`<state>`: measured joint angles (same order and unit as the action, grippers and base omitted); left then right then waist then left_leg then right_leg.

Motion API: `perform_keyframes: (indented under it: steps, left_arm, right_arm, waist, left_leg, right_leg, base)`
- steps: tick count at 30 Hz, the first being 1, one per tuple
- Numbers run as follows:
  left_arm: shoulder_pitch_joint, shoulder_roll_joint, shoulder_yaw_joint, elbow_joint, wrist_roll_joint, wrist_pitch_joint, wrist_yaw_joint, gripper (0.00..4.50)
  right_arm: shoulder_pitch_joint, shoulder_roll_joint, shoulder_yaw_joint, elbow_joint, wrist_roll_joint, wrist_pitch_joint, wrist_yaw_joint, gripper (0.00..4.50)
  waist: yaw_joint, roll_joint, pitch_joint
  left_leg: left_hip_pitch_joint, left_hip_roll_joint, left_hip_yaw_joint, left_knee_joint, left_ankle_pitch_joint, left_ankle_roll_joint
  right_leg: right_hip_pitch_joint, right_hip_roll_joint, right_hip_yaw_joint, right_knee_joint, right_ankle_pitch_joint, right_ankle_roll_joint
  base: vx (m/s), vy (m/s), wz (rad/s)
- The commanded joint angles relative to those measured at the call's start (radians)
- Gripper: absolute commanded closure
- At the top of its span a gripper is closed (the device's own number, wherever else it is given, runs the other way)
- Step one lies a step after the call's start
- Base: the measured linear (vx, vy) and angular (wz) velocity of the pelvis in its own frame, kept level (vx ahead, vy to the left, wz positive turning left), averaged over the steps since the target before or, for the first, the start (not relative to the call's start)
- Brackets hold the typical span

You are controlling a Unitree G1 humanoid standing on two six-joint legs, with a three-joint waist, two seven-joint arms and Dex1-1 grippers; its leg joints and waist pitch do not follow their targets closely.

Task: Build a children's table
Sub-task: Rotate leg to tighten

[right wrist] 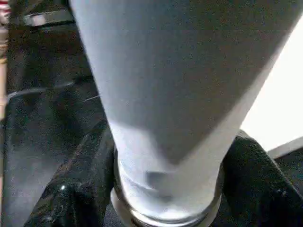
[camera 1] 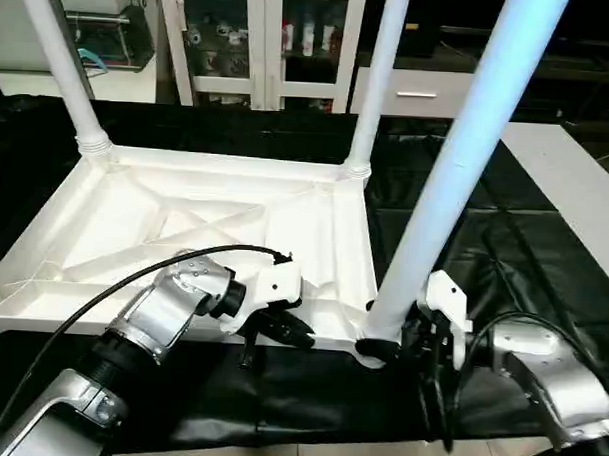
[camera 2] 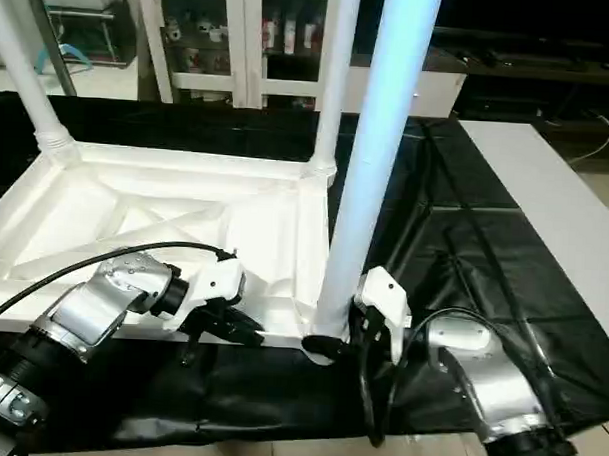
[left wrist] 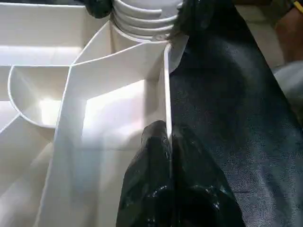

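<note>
The children's table lies upside down on black cloth, its white top [camera 1: 185, 224] showing the X-ribbed underside. Three white legs stand upright in corner sockets: far left [camera 1: 60, 59], far right [camera 1: 375, 80] and near right [camera 1: 457, 163]. My left gripper [camera 1: 291, 333] is shut on the top's thin near rim [left wrist: 166, 85], with one finger [left wrist: 151, 161] on each side of the wall. Down at the near-right socket, my right gripper [camera 1: 400, 346] holds the base of that leg [right wrist: 165, 94], its black fingers [right wrist: 75, 189] pressed against both sides.
Black cloth [camera 1: 484, 254] covers the work surface, whose front edge runs beneath my forearms. A bare white surface [camera 1: 576, 187] lies at the right. White glass-door cabinets [camera 1: 261, 36] stand behind. Black cables [camera 1: 102, 291] trail from both wrists.
</note>
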<state>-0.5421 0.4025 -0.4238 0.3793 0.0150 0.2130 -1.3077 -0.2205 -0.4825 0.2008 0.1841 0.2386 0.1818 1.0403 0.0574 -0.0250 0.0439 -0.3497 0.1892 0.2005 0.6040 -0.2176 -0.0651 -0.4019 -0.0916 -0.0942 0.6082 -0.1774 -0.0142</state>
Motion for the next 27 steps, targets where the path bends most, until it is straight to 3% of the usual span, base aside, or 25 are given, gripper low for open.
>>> perform_keyframes:
  steps: [1, 3, 5, 7, 8, 9, 12, 13, 14, 17, 21, 23, 26, 27]
  left_arm:
    - [-0.02, -0.047, -0.023, -0.002, 0.0, 0.0, 0.018, 4.5]
    - [-0.037, -0.082, -0.002, 0.033, 0.005, 0.005, 0.085, 4.5]
    - [-0.087, -0.179, 0.04, 0.12, 0.022, 0.031, 0.261, 4.5]
    - [-0.089, -0.182, 0.041, 0.124, 0.023, 0.033, 0.268, 4.5]
    - [-0.12, -0.238, 0.059, 0.176, 0.039, 0.053, 0.372, 4.5]
    - [-0.12, -0.238, 0.059, 0.176, 0.039, 0.053, 0.372, 4.5]
    - [-0.171, -0.339, 0.099, 0.274, 0.058, 0.077, 0.552, 4.5]
    - [-0.171, -0.339, 0.099, 0.274, 0.058, 0.077, 0.552, 4.5]
    - [-0.198, -0.379, 0.114, 0.33, 0.077, 0.07, 0.645, 4.5]
    - [-0.223, -0.409, 0.122, 0.38, 0.095, 0.061, 0.705, 4.5]
    - [-0.226, -0.405, 0.122, 0.385, 0.101, 0.053, 0.7, 4.5]
    - [-0.221, -0.389, 0.115, 0.378, 0.106, 0.044, 0.67, 4.5]
    - [-0.208, -0.364, 0.102, 0.366, 0.108, 0.026, 0.607, 4.5]
    - [-0.202, -0.356, 0.096, 0.357, 0.108, 0.024, 0.586, 4.5]
  right_arm:
    - [-0.028, 0.038, -0.013, 0.058, -0.052, 0.005, -0.126, 1.78]
    - [-0.045, 0.079, -0.026, 0.079, -0.062, 0.014, -0.199, 1.78]
    - [-0.108, 0.211, -0.071, 0.139, -0.041, 0.076, -0.375, 1.78]
    - [-0.111, 0.217, -0.072, 0.142, -0.04, 0.079, -0.382, 1.78]
    - [-0.154, 0.293, -0.086, 0.184, -0.041, 0.094, -0.472, 1.78]
    - [-0.154, 0.293, -0.086, 0.184, -0.041, 0.094, -0.472, 1.78]
    - [-0.253, 0.411, -0.108, 0.316, -0.086, 0.097, -0.684, 1.79]
    - [-0.253, 0.411, -0.108, 0.316, -0.086, 0.097, -0.684, 1.79]
    - [-0.304, 0.453, -0.122, 0.396, -0.125, 0.094, -0.819, 1.79]
    - [-0.354, 0.489, -0.145, 0.477, -0.155, 0.082, -0.916, 1.79]
    - [-0.368, 0.5, -0.157, 0.495, -0.157, 0.061, -0.908, 1.8]
    - [-0.364, 0.505, -0.153, 0.48, -0.142, 0.03, -0.843, 1.8]
    - [-0.343, 0.499, -0.13, 0.434, -0.131, -0.006, -0.753, 1.8]
    - [-0.336, 0.493, -0.124, 0.418, -0.13, -0.012, -0.735, 1.24]
  waist:
    - [-0.007, 0.0, -0.046]
    - [-0.011, -0.001, -0.045]
    - [-0.02, -0.001, -0.05]
    - [-0.025, -0.003, -0.051]
    - [-0.029, -0.004, -0.05]
    - [-0.032, -0.002, -0.05]
    - [-0.031, -0.002, -0.058]
    - [-0.033, -0.001, -0.057]
    - [-0.033, -0.003, -0.059]
    - [-0.031, -0.004, -0.063]
    - [-0.023, -0.003, -0.066]
    - [-0.023, -0.003, -0.063]
    - [-0.023, -0.003, -0.062]
    - [-0.023, -0.002, -0.061]
  left_leg:
    - [0.004, 0.05, -0.028, -0.083, -0.237, 0.024]
    - [0.007, 0.05, -0.03, -0.083, -0.258, 0.012]
    - [0.007, 0.046, -0.034, -0.081, -0.266, -0.005]
    - [0.003, 0.047, -0.037, -0.082, -0.255, -0.01]
    - [-0.002, 0.047, -0.035, -0.082, -0.244, -0.002]
    - [0.0, 0.046, -0.035, -0.081, -0.25, 0.0]
    - [-0.002, 0.043, -0.031, -0.075, -0.181, 0.007]
    - [-0.003, 0.041, -0.029, -0.074, -0.169, 0.011]
    - [-0.002, 0.042, -0.028, -0.074, -0.151, 0.016]
    - [0.0, 0.04, -0.026, -0.073, -0.12, 0.026]
    - [-0.002, 0.041, -0.022, -0.071, -0.055, 0.074]
    - [0.0, 0.042, -0.02, -0.071, -0.074, 0.089]
    - [0.0, 0.043, -0.021, -0.073, -0.113, 0.079]
    - [0.0, 0.044, -0.022, -0.075, -0.111, 0.078]
  right_leg:
    - [0.042, -0.069, 0.059, -0.093, -0.37, -0.186]
    - [0.039, -0.07, 0.059, -0.099, -0.415, -0.165]
    - [0.038, -0.07, 0.056, -0.1, -0.431, -0.163]
    - [0.041, -0.071, 0.056, -0.097, -0.413, -0.163]
    - [0.044, -0.069, 0.057, -0.096, -0.395, -0.158]
    - [0.04, -0.07, 0.056, -0.098, -0.406, -0.16]
    - [0.045, -0.07, 0.058, -0.089, -0.319, -0.182]
    - [0.043, -0.068, 0.059, -0.087, -0.298, -0.189]
    - [0.044, -0.067, 0.058, -0.084, -0.265, -0.198]
    - [0.048, -0.067, 0.059, -0.077, -0.205, -0.218]
    - [0.054, -0.068, 0.059, -0.065, -0.086, -0.245]
    - [0.053, -0.069, 0.058, -0.069, -0.105, -0.251]
    - [0.054, -0.07, 0.059, -0.074, -0.152, -0.241]
    - [0.054, -0.07, 0.059, -0.074, -0.153, -0.239]
  base:
    - [0.0, 0.0, 0.0]
    - [0.0, 0.0, 0.0]
    - [0.0, 0.0, 0.0]
    - [0.0, 0.0, 0.0]
    - [0.0, 0.0, 0.0]
    - [0.0, 0.0, 0.0]
    - [0.0, 0.0, 0.0]
    - [0.0, 0.0, 0.0]
    - [0.0, 0.0, 0.0]
    - [0.0, 0.0, 0.0]
    - [0.0, 0.0, 0.0]
    - [0.0, 0.0, 0.0]
    - [0.0, 0.0, 0.0]
    - [0.0, 0.0, 0.0]
